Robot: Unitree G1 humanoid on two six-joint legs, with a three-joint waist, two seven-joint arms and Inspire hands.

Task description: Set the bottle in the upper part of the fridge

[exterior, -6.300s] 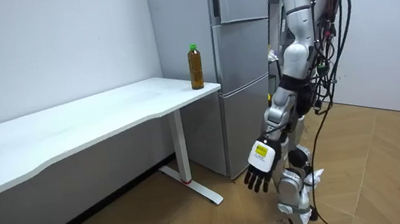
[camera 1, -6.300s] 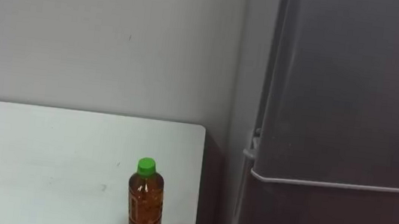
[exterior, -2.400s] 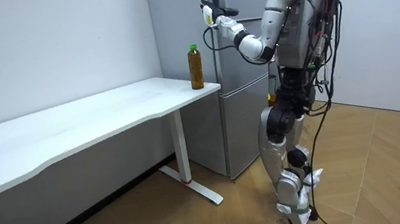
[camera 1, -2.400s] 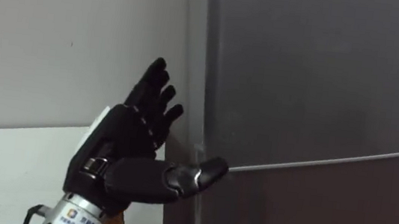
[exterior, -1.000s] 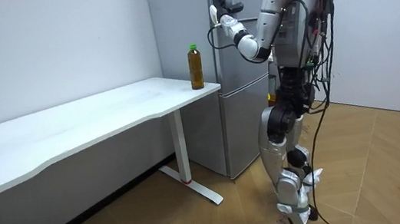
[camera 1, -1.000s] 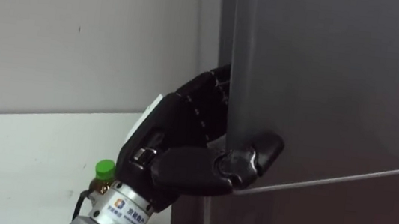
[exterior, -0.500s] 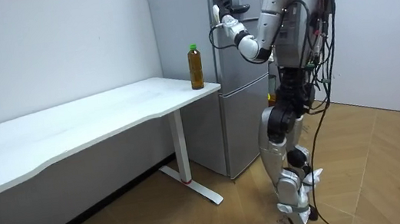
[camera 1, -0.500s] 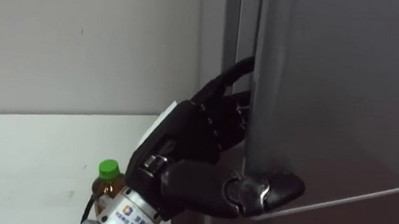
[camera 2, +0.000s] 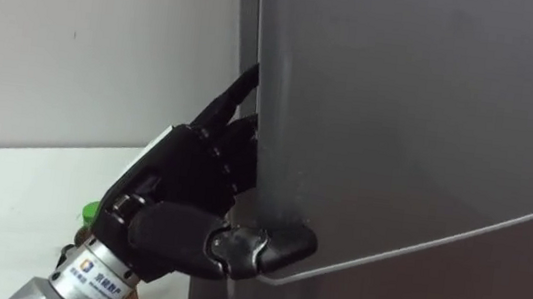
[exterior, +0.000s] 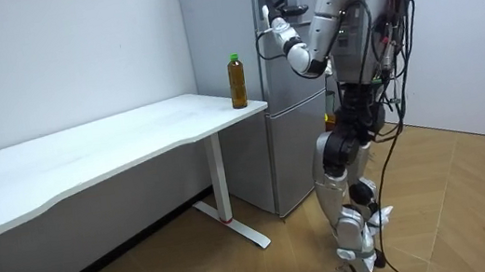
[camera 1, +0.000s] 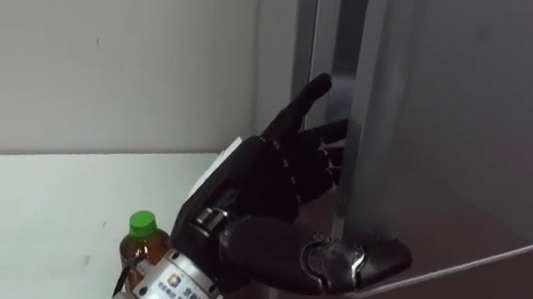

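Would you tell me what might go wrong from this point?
The left hand only hooks its open fingers behind the upper door's edge, with the door barely ajar; it may slip and the door may swing shut. The bottle stands near the table corner right under that forearm, so lowering the arm could knock it over.

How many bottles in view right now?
1. The green-capped bottle stands on the white table's corner beside the fridge, behind the left hand hooked behind the upper door's edge. Fridge interior hidden.
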